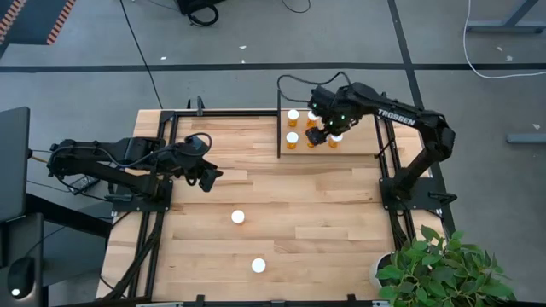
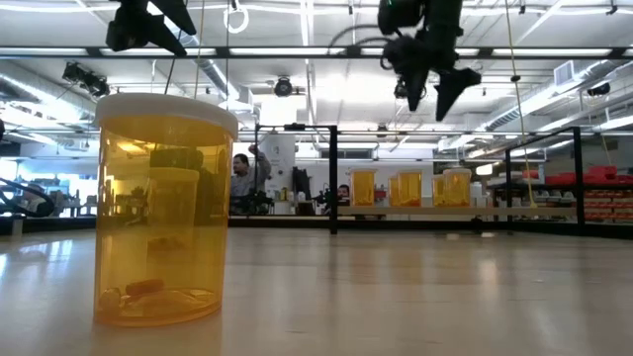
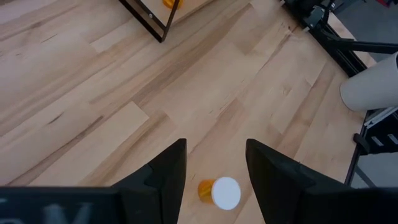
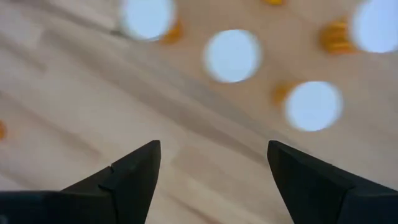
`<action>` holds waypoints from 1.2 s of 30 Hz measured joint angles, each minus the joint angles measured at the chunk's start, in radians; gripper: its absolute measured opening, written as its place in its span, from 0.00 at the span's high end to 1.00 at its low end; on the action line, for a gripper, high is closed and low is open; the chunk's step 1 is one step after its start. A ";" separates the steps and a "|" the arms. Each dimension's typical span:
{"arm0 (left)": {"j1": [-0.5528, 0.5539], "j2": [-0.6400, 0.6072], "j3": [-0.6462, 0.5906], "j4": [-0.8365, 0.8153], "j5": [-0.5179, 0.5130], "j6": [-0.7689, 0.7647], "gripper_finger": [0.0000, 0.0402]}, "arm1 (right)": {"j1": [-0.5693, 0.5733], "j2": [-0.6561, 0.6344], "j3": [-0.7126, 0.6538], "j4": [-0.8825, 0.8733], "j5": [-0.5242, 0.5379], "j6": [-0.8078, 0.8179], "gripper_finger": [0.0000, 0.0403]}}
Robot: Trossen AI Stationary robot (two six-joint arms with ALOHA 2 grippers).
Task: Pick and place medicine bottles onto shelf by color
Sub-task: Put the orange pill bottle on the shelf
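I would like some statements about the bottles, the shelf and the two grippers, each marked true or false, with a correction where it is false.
1. Two medicine bottles stand on the tabletop outside the shelf. True.
2. The right gripper holds a bottle. False: its fingers are open and empty, above the shelf.
3. The left gripper is over the shelf. False: it hovers above the bare tabletop, open.
4. Several bottles already stand on the shelf. True.
5. The bottles have black caps. False: the caps are white.
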 joint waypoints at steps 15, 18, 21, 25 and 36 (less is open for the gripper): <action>-0.041 0.022 0.001 0.012 0.247 0.298 0.57 | 0.423 0.000 0.002 0.175 0.066 0.269 0.25; -0.067 0.060 0.000 -0.065 0.237 0.352 0.57 | 0.453 0.000 0.002 0.174 0.085 0.323 0.25; -0.068 0.119 0.000 -0.078 0.222 0.377 0.53 | 0.482 0.000 0.002 0.183 0.091 0.377 0.25; -0.093 0.211 0.000 -0.065 0.221 0.432 0.43 | 0.525 0.000 0.002 0.187 0.099 0.392 0.25; -0.176 0.456 0.000 -0.025 0.179 0.540 0.19 | 0.581 0.000 0.002 0.154 0.102 0.369 0.25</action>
